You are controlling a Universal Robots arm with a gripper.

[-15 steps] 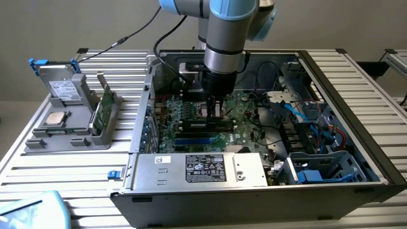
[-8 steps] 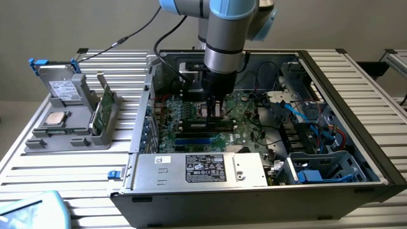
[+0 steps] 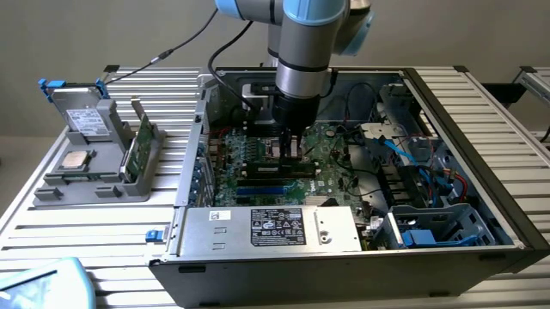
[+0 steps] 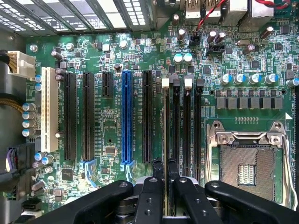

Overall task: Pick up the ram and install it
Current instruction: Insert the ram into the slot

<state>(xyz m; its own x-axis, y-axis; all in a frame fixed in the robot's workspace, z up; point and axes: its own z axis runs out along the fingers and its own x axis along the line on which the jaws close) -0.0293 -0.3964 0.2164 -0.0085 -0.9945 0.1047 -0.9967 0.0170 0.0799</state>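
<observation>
In the exterior view my gripper reaches straight down into the open computer case, over the green motherboard. The ram, a long dark stick, stands on edge below the fingertips, along the memory slots. In the wrist view the black fingers are close together, and the ram shows edge-on as a thin dark line between them. It lines up with a memory slot that has a white latch. My gripper is shut on the ram. I cannot tell whether the ram is seated.
An open processor socket lies beside the memory slots, and a blue expansion slot on their other side. The silver power supply sits at the case's front. Cables crowd the exterior view's right. A grey tray holds green cards.
</observation>
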